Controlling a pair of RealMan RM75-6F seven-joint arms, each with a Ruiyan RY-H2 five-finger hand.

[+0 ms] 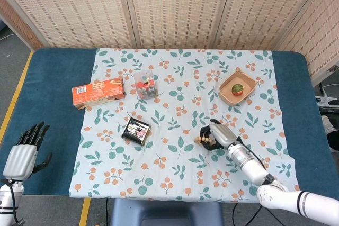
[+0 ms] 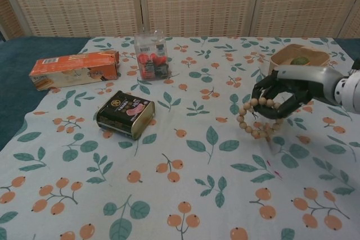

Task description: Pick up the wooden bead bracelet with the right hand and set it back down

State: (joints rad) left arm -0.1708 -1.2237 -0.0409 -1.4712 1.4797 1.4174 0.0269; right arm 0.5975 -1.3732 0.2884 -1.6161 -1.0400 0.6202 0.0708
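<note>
The wooden bead bracelet [image 2: 254, 117] hangs as a loop of pale round beads from my right hand [image 2: 283, 93], raised off the floral cloth. In the head view the bracelet [image 1: 202, 139] shows at the left side of the right hand [image 1: 218, 135], right of the table's middle. The dark fingers [image 2: 269, 95] curl around the top of the loop. My left hand [image 1: 25, 149] hovers off the table's near left corner, fingers apart, holding nothing.
A tan bowl [image 1: 237, 87] with a round fruit stands behind the right hand. A dark tin [image 1: 136, 130], a clear box of small items [image 1: 145, 85] and an orange carton [image 1: 98, 92] lie to the left on the floral cloth [image 1: 175, 168].
</note>
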